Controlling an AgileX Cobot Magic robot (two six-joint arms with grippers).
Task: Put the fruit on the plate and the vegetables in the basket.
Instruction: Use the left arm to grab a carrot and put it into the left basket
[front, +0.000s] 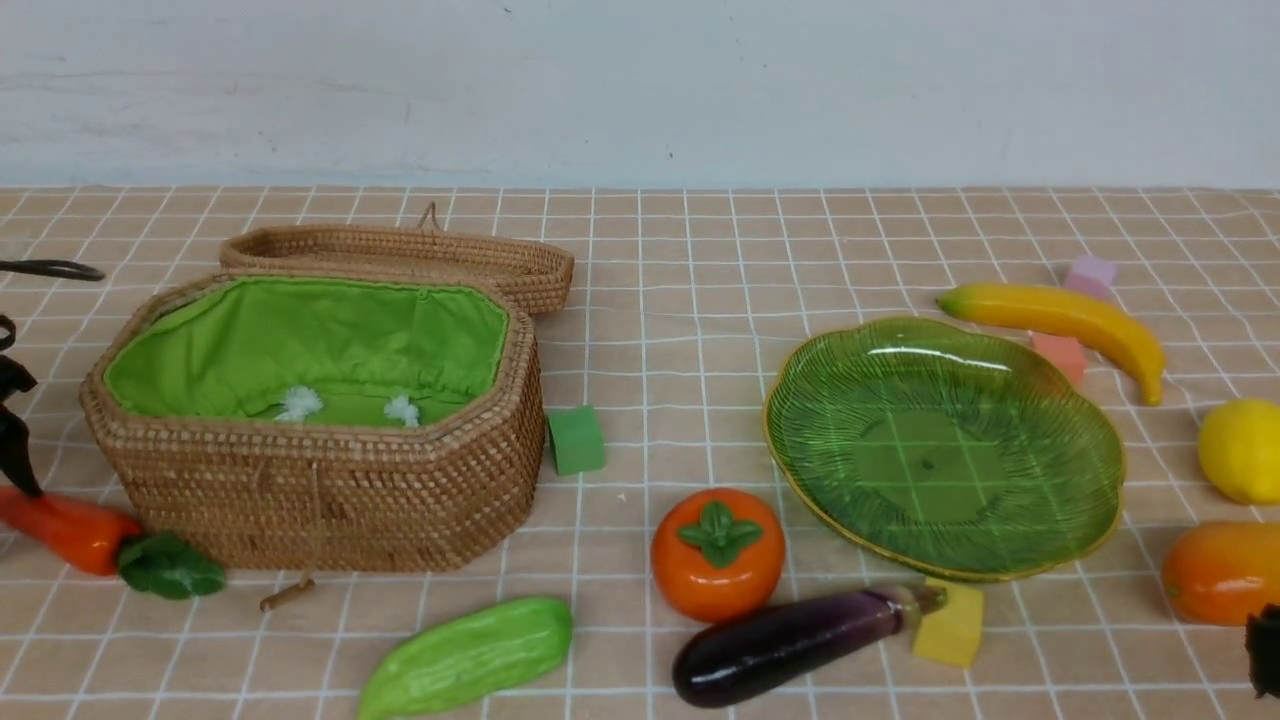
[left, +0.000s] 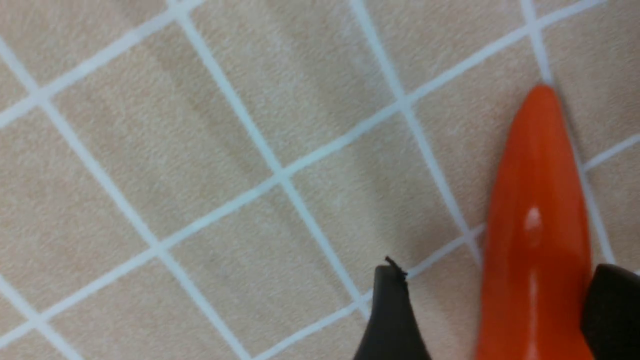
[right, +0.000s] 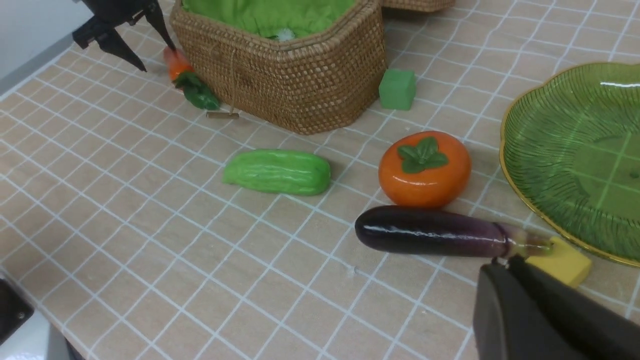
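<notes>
The orange carrot (front: 70, 528) lies left of the open, green-lined basket (front: 330, 500). My left gripper (left: 500, 272) is open and straddles the carrot (left: 537, 210), one finger close against it and the other apart. It is at the left edge of the front view (front: 18, 450). The green gourd (front: 468, 655), persimmon (front: 717, 555) and eggplant (front: 790, 645) lie in front. The green plate (front: 945, 450) holds nothing. The banana (front: 1060, 318), lemon (front: 1243, 450) and mango (front: 1220, 572) lie to its right. My right gripper (right: 505, 265) is shut and empty, raised at the right edge of the front view.
The basket's lid (front: 400, 255) hangs open behind it. Foam cubes lie about: green (front: 576, 440) beside the basket, yellow (front: 950, 625) at the eggplant's stem, pink (front: 1060, 355) and lilac (front: 1090, 273) by the banana. The table's edge (right: 30, 65) runs beyond the left gripper.
</notes>
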